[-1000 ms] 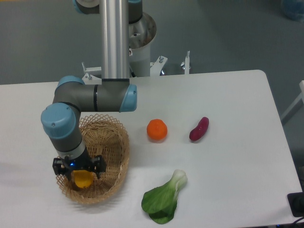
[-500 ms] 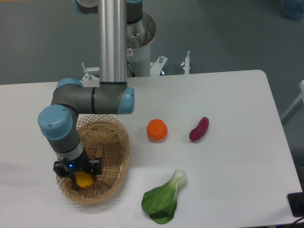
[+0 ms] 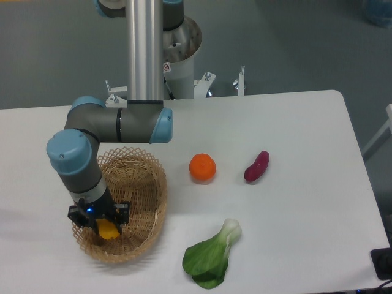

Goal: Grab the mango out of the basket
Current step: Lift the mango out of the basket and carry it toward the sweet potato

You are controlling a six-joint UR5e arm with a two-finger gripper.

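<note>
White table (image 3: 294, 122) is seen; mango (image 3: 108, 230) is pinched by gripper (image 3: 100, 223) inside basket (image 3: 149, 184), near its front-left rim.

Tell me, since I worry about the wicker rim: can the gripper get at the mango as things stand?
Probably yes. The gripper is already down inside the basket, with its fingers either side of the mango. The rim doesn't seem to block it, though whether it's clamped is unclear.

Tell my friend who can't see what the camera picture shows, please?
A robot gripper reaches down into a woven basket and closes around a yellow mango. On the white table beside it lie an orange, a purple vegetable and a leafy green.
</note>
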